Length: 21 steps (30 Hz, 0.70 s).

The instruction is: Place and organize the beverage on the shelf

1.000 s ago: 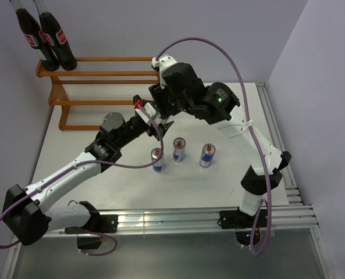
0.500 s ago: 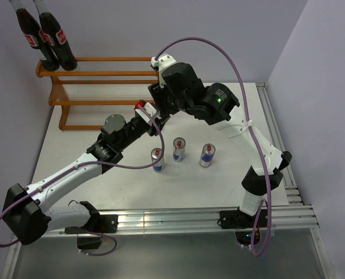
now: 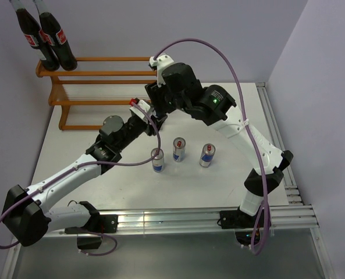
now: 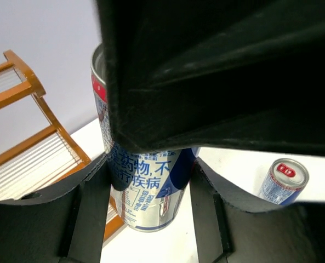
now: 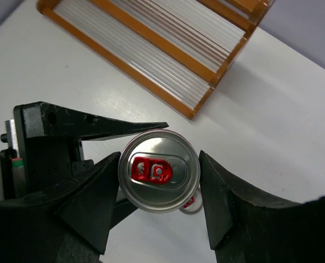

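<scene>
**Table (image 3: 219,180), near part.** Three cans stand upright in a loose row: left can (image 3: 157,160), middle can (image 3: 178,149), right can (image 3: 206,155). No gripper touches them and none is shelved.

**Above the table, between the row and the shelf.** A fourth can (image 4: 146,200) is upright, apparently lifted clear of the surface and shared by both arms.
- Left gripper (image 4: 151,175): jaws clamped on the can's body from the sides.
- Right gripper (image 5: 159,164): comes from above, with its jaws set close against either side of the rim, and seems to grip as well.
- This reads as a handover between arms.

**Far part.** The shelf (image 3: 102,87) has three stepped tiers, and no cans show on its rails. The left bottle (image 3: 28,29) and right bottle (image 3: 57,36) stand side by side at the left end of the rear tier.

**Progress, as judged.** Both bottles are placed. One can is in transit and three wait, so the task is roughly a third done.
</scene>
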Available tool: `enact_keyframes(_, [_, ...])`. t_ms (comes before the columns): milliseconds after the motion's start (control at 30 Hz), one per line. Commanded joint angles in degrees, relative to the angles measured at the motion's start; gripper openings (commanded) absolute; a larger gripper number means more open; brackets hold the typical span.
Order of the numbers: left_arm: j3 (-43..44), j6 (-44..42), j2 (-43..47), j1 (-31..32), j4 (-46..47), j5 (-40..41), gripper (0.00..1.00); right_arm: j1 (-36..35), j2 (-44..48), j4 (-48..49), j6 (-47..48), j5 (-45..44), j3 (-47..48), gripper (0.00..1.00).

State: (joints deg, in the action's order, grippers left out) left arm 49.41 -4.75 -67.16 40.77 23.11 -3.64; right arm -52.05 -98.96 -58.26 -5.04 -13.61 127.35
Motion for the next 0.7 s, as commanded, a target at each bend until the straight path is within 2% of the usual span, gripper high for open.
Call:
enact_keyframes(0, [0.8, 7.3, 1.8, -3.9, 8.6, 3.4, 0.00, -0.6, 4.4, 6.3, -5.4, 8.2, -1.3, 0.66])
enact_keyframes(133, [0.2, 8.8, 2.5, -5.9, 9.3, 3.4, 0.01, 1.6, 6.8, 9.4, -7.1, 9.6, -4.9, 0.73])
enact_keyframes(167, [0.2, 8.8, 2.6, -6.3, 9.1, 3.4, 0.00, 2.0, 8.0, 10.0, -7.3, 10.5, -5.5, 0.94])
enact_keyframes(467, [4.6, 11.1, 2.0, -10.4, 5.3, 9.9, 0.00, 7.8, 16.2, 15.8, -9.2, 10.3, -15.5, 0.98])
enact_keyframes(667, [16.0, 12.9, -1.7, -14.5, -2.4, 18.6, 0.00, 14.1, 22.3, 19.8, -9.7, 10.4, -24.4, 0.98])
